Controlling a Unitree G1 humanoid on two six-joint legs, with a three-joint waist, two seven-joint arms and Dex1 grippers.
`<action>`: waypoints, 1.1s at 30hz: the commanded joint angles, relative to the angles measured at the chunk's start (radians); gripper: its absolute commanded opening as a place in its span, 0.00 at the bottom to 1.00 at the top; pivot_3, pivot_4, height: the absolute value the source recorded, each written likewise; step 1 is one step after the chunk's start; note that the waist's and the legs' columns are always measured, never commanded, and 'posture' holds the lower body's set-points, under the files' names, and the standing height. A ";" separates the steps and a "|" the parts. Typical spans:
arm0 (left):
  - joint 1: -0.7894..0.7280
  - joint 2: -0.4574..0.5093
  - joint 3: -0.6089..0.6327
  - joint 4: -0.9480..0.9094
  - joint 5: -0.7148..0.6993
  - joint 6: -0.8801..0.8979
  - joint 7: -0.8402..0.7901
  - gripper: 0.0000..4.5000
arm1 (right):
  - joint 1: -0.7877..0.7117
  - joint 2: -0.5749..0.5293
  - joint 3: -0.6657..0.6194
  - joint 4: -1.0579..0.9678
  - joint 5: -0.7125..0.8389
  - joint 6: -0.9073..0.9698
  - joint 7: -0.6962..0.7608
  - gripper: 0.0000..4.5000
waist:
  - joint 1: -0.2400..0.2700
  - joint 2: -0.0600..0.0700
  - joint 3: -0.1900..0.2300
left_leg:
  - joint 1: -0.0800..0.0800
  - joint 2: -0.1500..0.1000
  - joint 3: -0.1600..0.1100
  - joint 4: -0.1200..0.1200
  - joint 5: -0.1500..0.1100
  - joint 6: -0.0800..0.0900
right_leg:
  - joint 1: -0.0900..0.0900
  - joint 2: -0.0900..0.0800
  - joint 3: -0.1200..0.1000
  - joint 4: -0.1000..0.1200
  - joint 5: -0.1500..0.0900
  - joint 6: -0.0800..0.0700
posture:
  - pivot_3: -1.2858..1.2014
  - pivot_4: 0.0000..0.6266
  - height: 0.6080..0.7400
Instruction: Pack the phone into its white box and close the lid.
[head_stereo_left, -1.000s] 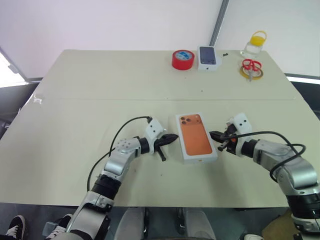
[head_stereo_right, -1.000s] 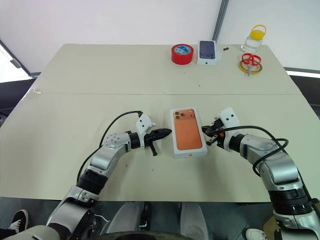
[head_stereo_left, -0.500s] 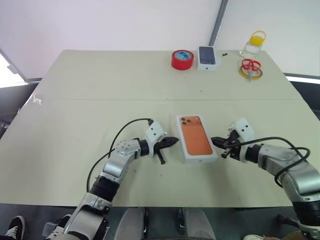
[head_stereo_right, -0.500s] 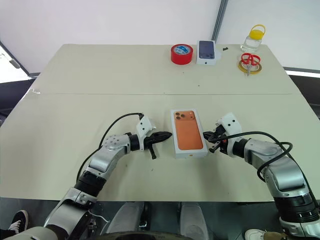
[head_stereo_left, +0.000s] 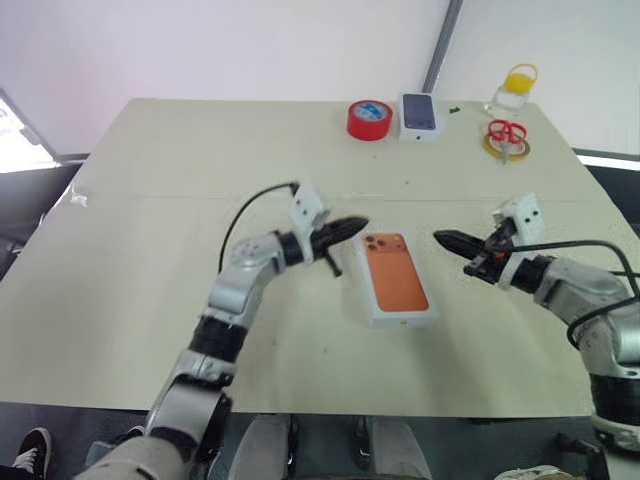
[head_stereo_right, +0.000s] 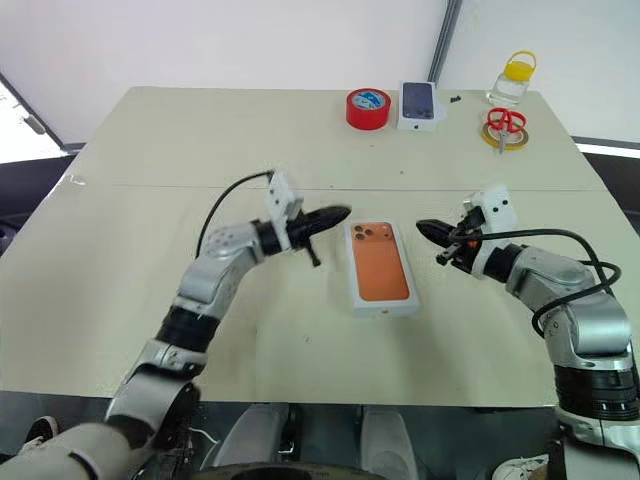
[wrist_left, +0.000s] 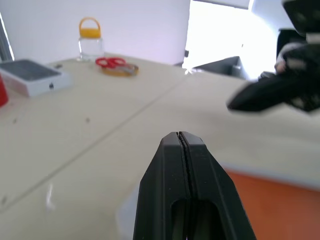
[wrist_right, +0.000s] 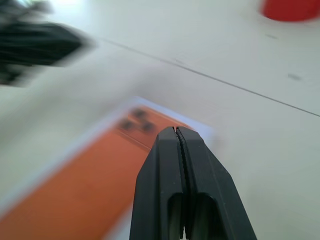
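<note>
between two clenched, empty tools (head_stereo_left: 362, 224) (head_stereo_left: 442, 238), orange phone (head_stereo_left: 394, 284) in white box (head_stereo_left: 372, 312), no legible writing

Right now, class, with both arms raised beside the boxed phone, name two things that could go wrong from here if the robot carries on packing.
1. The white box with the orange phone lies on the table, neither end effector touching it; a sweep by the shut left end effector or right end effector might shove it.
2. If this printed top is the lid, pressing one end only might leave it half seated.
</note>
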 joint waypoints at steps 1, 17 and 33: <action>-0.043 -0.033 -0.034 0.176 0.074 -0.050 0.056 0.00 | 0.075 -0.039 0.052 -0.116 0.037 0.042 0.063 0.01 | 0.007 0.000 0.000 | 0.000 0.000 0.000 0.000 0.000 0.000 | 0.000 0.000 0.000 0.000 0.000 0.000 | 0.52 0.24 1.00; 0.024 -0.009 -0.083 0.303 0.131 -0.014 -0.045 0.06 | 0.164 -0.078 0.217 -0.090 -0.192 -0.110 0.051 0.00 | 0.008 -0.008 -0.007 | 0.017 0.002 -0.001 -0.001 -0.001 0.001 | 0.018 0.000 -0.001 -0.003 -0.007 0.002 | 0.52 0.24 1.00; 0.287 0.373 0.170 -0.384 -0.137 0.222 -0.155 0.83 | 0.123 -0.191 -0.024 0.033 -0.155 -0.196 0.164 0.99 | 0.010 -0.005 -0.005 | 0.000 0.001 0.000 -0.001 0.000 0.000 | -0.002 -0.001 0.001 0.000 -0.003 -0.003 | 0.52 0.24 1.00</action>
